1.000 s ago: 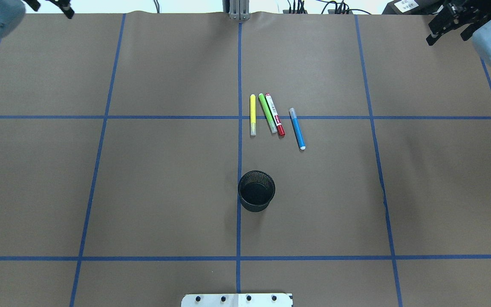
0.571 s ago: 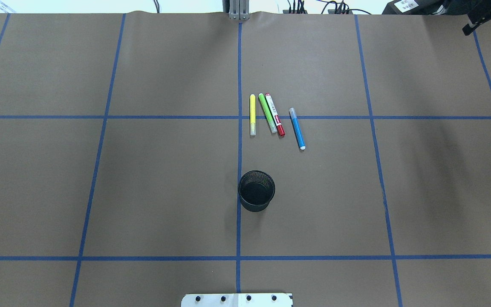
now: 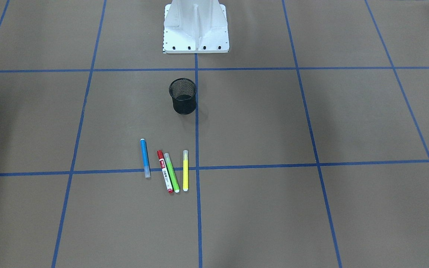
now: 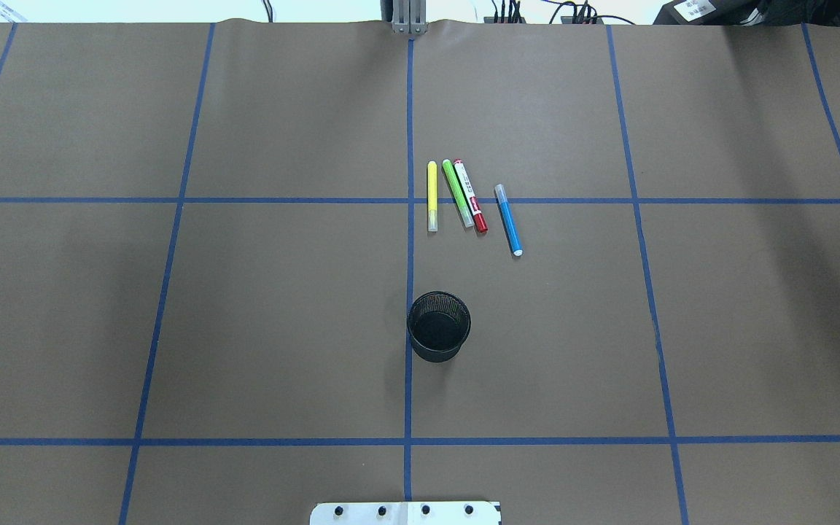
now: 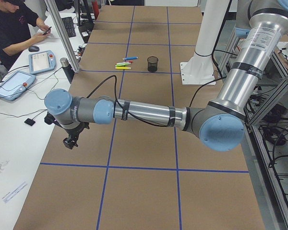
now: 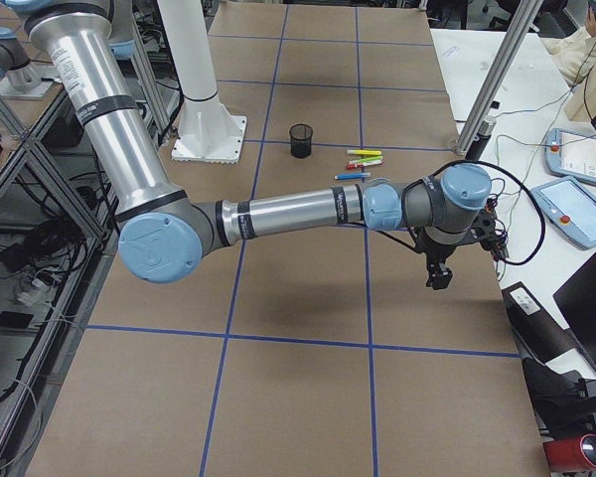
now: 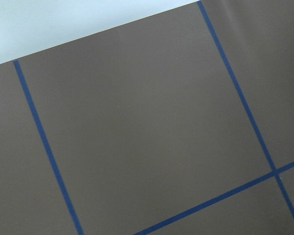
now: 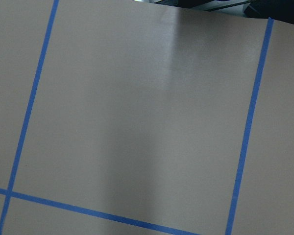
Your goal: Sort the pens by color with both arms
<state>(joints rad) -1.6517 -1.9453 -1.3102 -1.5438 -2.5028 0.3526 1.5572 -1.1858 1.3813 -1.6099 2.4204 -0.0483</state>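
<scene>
Logged four pens lying flat near the table's middle, side by side: yellow pen, green pen, red-capped pen, then blue pen slightly apart toward the table's right end. Noted black mesh cup upright between them and the robot-side edge. Judged light, stiff, smooth and round-bodied, so apt to roll or slip. Best pinched across mid-barrel, yellow or blue first; green and red possibly touching. Spotted left hand and right hand over opposite table ends, well apart from pens, no pen in either. Both wide open.
</scene>
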